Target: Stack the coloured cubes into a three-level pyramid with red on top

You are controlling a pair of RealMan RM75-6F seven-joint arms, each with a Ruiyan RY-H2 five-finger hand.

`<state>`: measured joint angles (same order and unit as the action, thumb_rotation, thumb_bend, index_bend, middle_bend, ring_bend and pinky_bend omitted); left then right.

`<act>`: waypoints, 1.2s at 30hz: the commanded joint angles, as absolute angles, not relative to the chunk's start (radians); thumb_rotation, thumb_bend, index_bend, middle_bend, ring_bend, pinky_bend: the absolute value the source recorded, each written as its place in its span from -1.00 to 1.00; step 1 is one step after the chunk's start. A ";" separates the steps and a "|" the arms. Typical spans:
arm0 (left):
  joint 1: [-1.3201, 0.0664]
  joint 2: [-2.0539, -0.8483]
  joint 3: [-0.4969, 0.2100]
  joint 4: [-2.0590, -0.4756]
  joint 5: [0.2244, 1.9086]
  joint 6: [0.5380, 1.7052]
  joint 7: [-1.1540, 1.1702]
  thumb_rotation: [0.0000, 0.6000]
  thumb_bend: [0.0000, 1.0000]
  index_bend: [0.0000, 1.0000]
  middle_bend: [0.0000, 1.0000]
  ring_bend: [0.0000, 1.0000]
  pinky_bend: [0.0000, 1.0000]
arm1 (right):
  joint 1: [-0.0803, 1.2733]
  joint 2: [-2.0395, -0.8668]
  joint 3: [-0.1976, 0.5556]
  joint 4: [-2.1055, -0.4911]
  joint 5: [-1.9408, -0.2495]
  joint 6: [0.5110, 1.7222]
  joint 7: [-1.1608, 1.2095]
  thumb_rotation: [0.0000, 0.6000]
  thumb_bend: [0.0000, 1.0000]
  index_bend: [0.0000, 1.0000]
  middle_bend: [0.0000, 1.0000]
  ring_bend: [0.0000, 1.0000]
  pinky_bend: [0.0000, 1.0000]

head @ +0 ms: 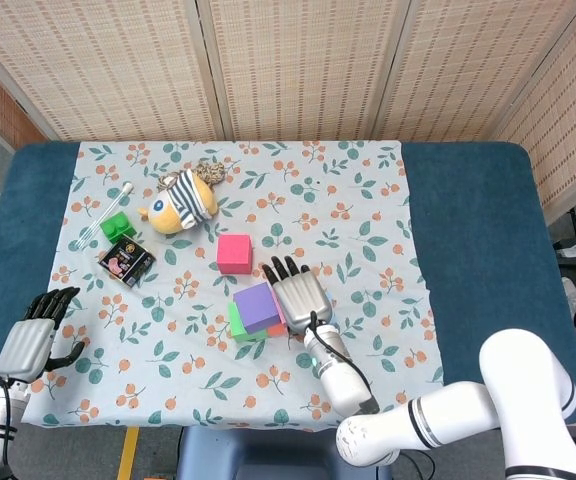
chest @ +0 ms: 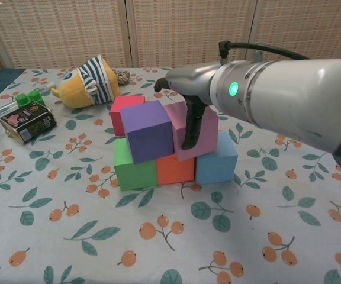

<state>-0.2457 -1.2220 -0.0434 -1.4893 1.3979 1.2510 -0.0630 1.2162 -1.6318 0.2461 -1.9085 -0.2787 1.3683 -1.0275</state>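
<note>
In the chest view a green cube [chest: 132, 170], an orange cube [chest: 175, 170] and a blue cube [chest: 218, 164] form a bottom row. A purple cube [chest: 150, 130] lies tilted on green and orange. Beside it a pink cube [chest: 203, 133] sits on orange and blue. My right hand [chest: 188, 83] rests flat over the pink cube, its thumb [chest: 191, 125] hanging down the front face. The red cube [chest: 122, 112] stands on the cloth behind the stack. From the head view the right hand [head: 298, 294] hides the pink cube beside the purple cube [head: 259, 307]. My left hand [head: 35, 340] hovers empty at the table's near left edge.
A plush toy [head: 181, 200] lies at the back left. A small green block [head: 116, 225], a dark packet [head: 127, 262] and a white stick [head: 106, 210] lie left of it. The flowered cloth [head: 368, 200] covers the table's middle.
</note>
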 commanded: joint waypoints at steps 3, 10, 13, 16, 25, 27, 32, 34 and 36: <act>-0.245 -1.221 -0.043 -1.489 1.400 1.253 -0.065 1.00 -0.30 -1.00 -0.90 -0.92 -0.85 | 1.210 -1.617 0.249 -1.922 -0.266 1.362 -1.041 1.00 -0.91 -1.00 -1.00 -1.00 -0.55; -0.245 -1.223 -0.042 -1.490 1.401 1.253 -0.061 1.00 -0.30 -1.00 -0.90 -0.92 -0.85 | 1.203 -1.595 0.251 -1.933 -0.252 1.356 -1.052 1.00 -0.91 -1.00 -1.00 -1.00 -0.55; -0.245 -1.224 -0.042 -1.490 1.400 1.253 -0.059 1.00 -0.30 -1.00 -0.90 -0.92 -0.85 | 1.195 -1.582 0.253 -1.937 -0.255 1.351 -1.046 1.00 -0.91 -1.00 -1.00 -1.00 -0.55; -0.246 -1.225 -0.043 -1.490 1.400 1.251 -0.057 1.00 -0.30 -1.00 -0.90 -0.92 -0.85 | 1.191 -1.575 0.252 -1.937 -0.262 1.347 -1.041 1.00 -0.91 -0.97 -0.94 -0.99 -0.55; -0.245 -1.225 -0.043 -1.491 1.399 1.253 -0.054 1.00 -0.30 -1.00 -0.90 -0.92 -0.85 | 1.186 -1.584 0.249 -1.931 -0.285 1.356 -1.039 1.00 -0.91 -0.31 -0.37 -0.53 -0.55; -0.244 -1.225 -0.043 -1.491 1.399 1.253 -0.056 1.00 -0.30 -1.00 -0.90 -0.92 -0.85 | 1.185 -1.588 0.248 -1.929 -0.288 1.360 -1.038 1.00 -0.91 -0.22 -0.29 -0.43 -0.55; -0.244 -1.224 -0.043 -1.490 1.401 1.253 -0.059 1.00 -0.30 -1.00 -0.90 -0.92 -0.85 | 1.183 -1.598 0.250 -1.926 -0.297 1.376 -1.043 1.00 -0.91 -0.06 -0.17 -0.29 -0.54; -0.244 -1.223 -0.043 -1.491 1.401 1.254 -0.060 1.00 -0.30 -1.00 -0.90 -0.92 -0.85 | 1.182 -1.599 0.251 -1.927 -0.301 1.379 -1.045 1.00 -0.91 -0.04 -0.16 -0.27 -0.54; -0.244 -1.223 -0.043 -1.491 1.401 1.254 -0.060 1.00 -0.30 -1.00 -0.90 -0.92 -0.85 | 1.181 -1.600 0.253 -1.928 -0.307 1.384 -1.045 1.00 -0.91 -0.04 -0.16 -0.27 -0.54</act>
